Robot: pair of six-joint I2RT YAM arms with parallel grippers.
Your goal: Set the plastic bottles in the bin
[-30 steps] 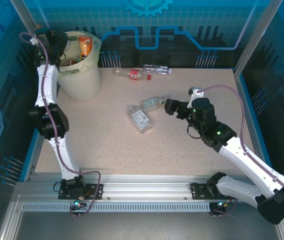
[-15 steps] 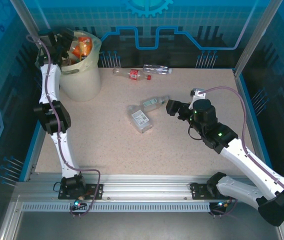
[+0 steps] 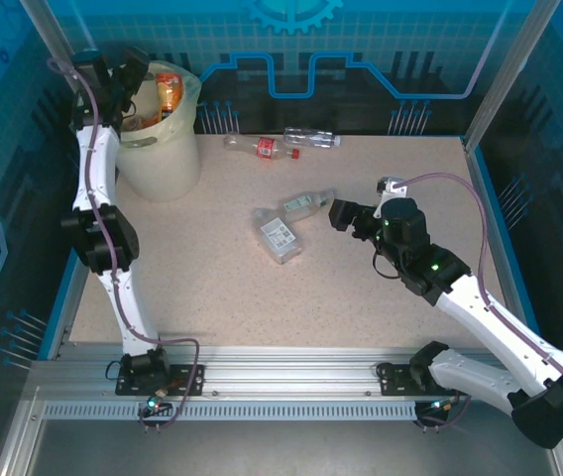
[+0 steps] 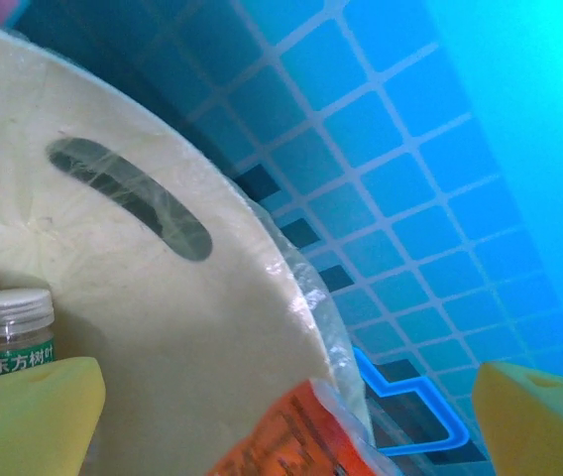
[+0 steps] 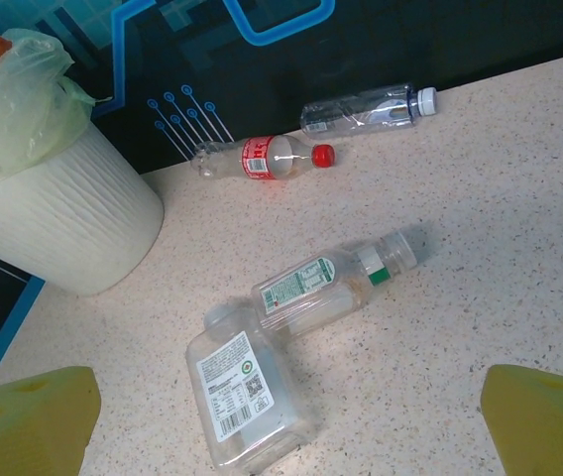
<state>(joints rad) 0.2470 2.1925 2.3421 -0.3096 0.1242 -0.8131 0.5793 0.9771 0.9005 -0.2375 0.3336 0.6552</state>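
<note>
Four bottles lie on the desk (image 3: 361,297), and more sit in the bin (image 3: 160,149) at the desk's far left corner.

Desk items: a red-label bottle (image 3: 260,147) and a clear bottle (image 3: 311,138) lie near the far edge, end to end and just apart. A green-label bottle (image 3: 306,204) and a flat square bottle (image 3: 279,235) lie at mid-desk, close together at an angle.

Left end effector (image 3: 126,75): positioned above the bin's left rim, fingers (image 4: 24,416) spread wide, nothing gripped. Below it, inside the bin, are an orange snack packet and a white-capped bottle (image 4: 9,332).

Right end effector (image 3: 337,211): well above the desk, off the cap end of the green-label bottle, jaws wide apart, nothing gripped.
</note>
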